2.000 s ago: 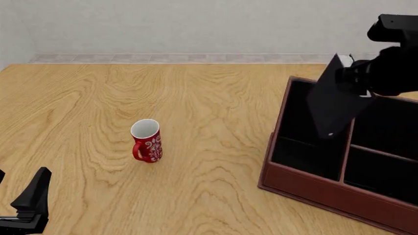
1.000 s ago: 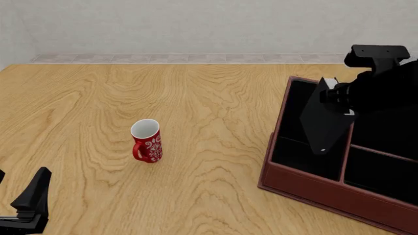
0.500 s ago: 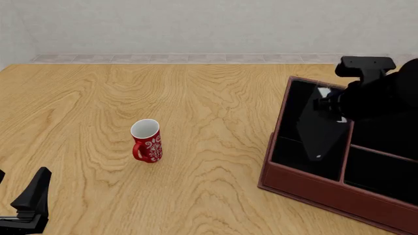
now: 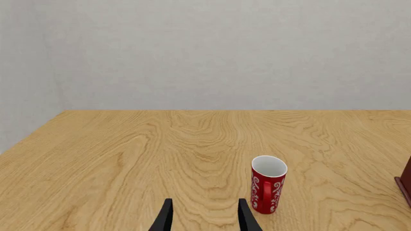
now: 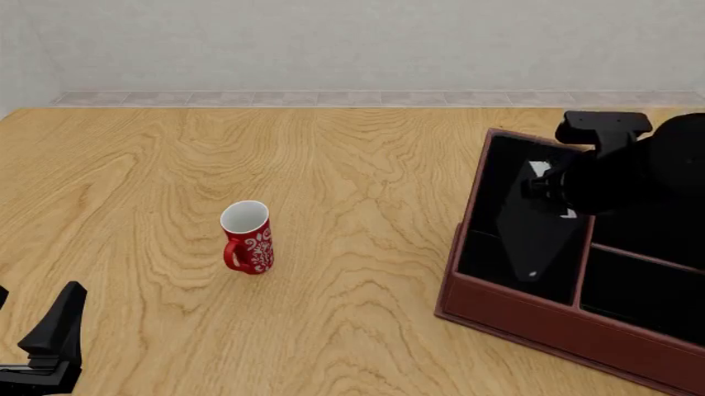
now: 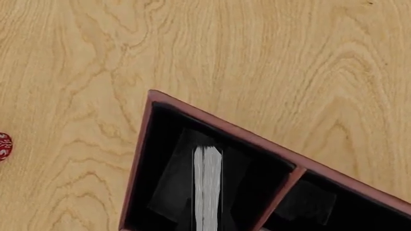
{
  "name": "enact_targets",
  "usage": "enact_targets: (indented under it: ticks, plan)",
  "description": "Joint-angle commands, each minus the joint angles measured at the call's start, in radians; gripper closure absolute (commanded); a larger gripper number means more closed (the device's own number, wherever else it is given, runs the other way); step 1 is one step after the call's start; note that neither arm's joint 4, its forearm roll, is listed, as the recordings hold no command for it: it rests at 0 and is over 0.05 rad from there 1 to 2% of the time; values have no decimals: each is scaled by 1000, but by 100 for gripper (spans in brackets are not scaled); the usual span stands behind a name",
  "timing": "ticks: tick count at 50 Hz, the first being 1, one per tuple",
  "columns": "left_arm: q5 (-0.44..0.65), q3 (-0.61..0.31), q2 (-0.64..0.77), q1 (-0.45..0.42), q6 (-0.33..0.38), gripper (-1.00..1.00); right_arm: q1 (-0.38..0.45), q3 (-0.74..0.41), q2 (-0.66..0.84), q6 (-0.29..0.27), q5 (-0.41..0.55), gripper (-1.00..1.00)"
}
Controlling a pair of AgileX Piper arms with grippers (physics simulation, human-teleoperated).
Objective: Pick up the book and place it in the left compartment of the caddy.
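Up front, the right arm hangs over the caddy (image 5: 518,309), a reddish-brown box at the right side of the wooden bench (image 5: 330,165), and the black book (image 5: 532,235) sits tilted inside the left compartment (image 5: 496,198), one corner pointing down toward the black floor. The right claw itself is hidden behind the arm's dark bulk, so whether it grips the book cannot be told. A red mug (image 5: 247,238) stands upright well apart from the caddy, and the left claw (image 5: 49,346) rests low at the near left corner, only partly in view. Seen from the left wrist, that claw (image 4: 204,220) has its two fingers (image 4: 165,220) parted with nothing between them, and the mug (image 4: 267,184) stands just beyond. From the right wrist, the book's white page edge (image 6: 207,185) shows as a pale strip inside the left compartment (image 6: 160,144), between dark covers; the dark fingers show at the bottom, on either side of the strip.
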Motion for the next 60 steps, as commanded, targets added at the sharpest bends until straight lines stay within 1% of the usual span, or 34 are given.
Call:
enact_targets:
  ticks: [1,36,60]
  plan:
    - [0,0,0,0,0,-100,2,4,3,19,-11,100]
    - [0,0,0,0,0,-100,31,55,39,46,-53,100]
    - [0,0,0,0,0,-100,28,79,56,50,-76,100]
